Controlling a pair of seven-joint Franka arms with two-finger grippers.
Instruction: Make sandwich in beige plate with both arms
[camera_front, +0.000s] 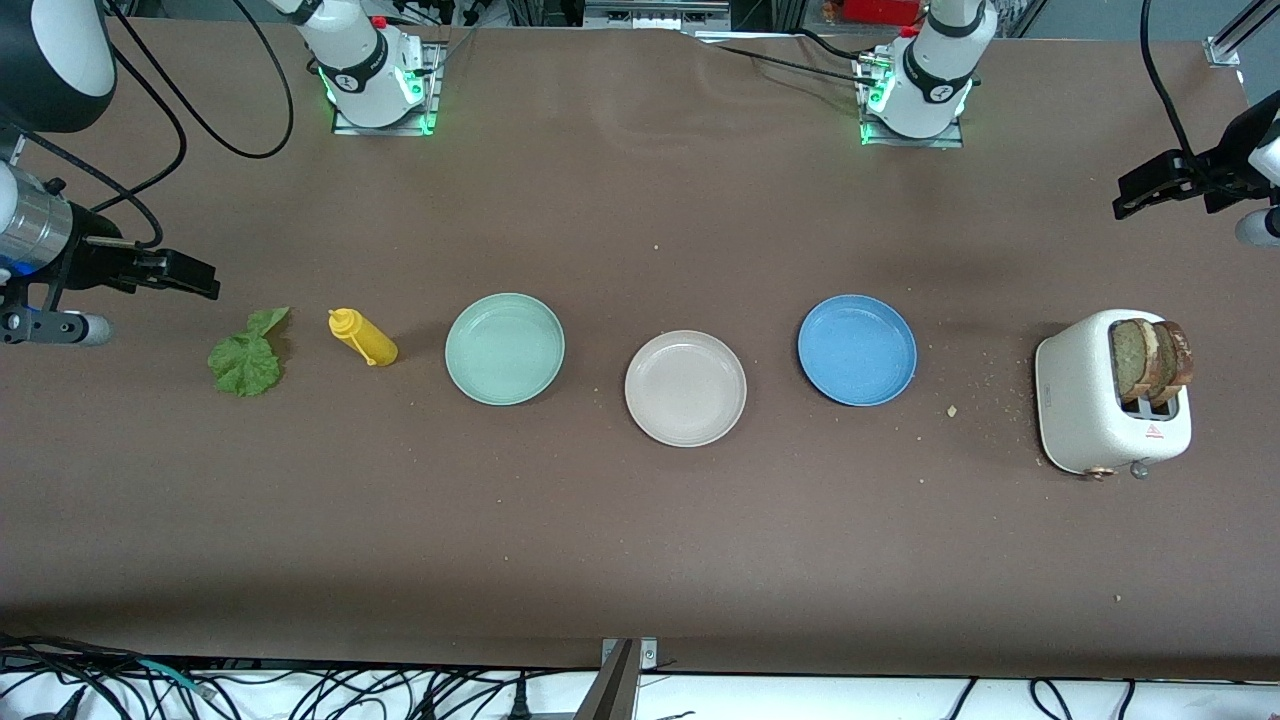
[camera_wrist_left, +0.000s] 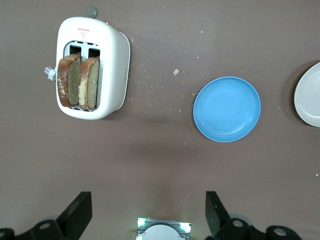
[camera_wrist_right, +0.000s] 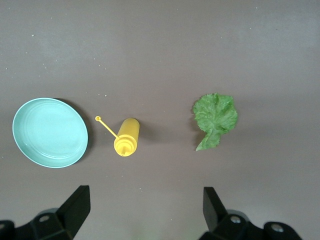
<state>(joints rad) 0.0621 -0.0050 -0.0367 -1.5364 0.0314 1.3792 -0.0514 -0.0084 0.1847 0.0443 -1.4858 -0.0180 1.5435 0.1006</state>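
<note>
Brown table (camera_front: 640, 560) under everything, cables along the edge nearest the front camera, arm bases lit green along the farthest edge. On the white toaster (camera_front: 1085, 400), toward the left arm's end: small red lettering and a red warning triangle near the slots, too small to read. Two slices of brown-crusted toast (camera_front: 1150, 358) upright in the toaster's slots, crumbs scattered on the table around it. In a row along the middle: blue plate (camera_front: 857, 350), beige plate (camera_front: 686, 388) and mint-green plate (camera_front: 505, 349), all three holding nothing; beige plate between the other two and slightly nearer the front camera, apart from both. Beside the mint-green plate, toward the right arm's end, a yellow squeeze bottle (camera_front: 363, 338) standing upright, cap flipped out on its thin strap; no label legible. Near the bottle, a ruffled lettuce leaf (camera_front: 245, 355) flat on the table. No sandwich assembled: toast in the toaster, leaf on the table, beige plate bare. Wide bare stretches of table between the plates and the bases, and between the plates and the near edge. Left gripper (camera_wrist_left: 148, 210) up in the air over bare table near the toaster, jaws wide apart, nothing between them. Right gripper (camera_wrist_right: 145, 207) up over bare table near the leaf and bottle, jaws likewise spread and holding nothing.
</note>
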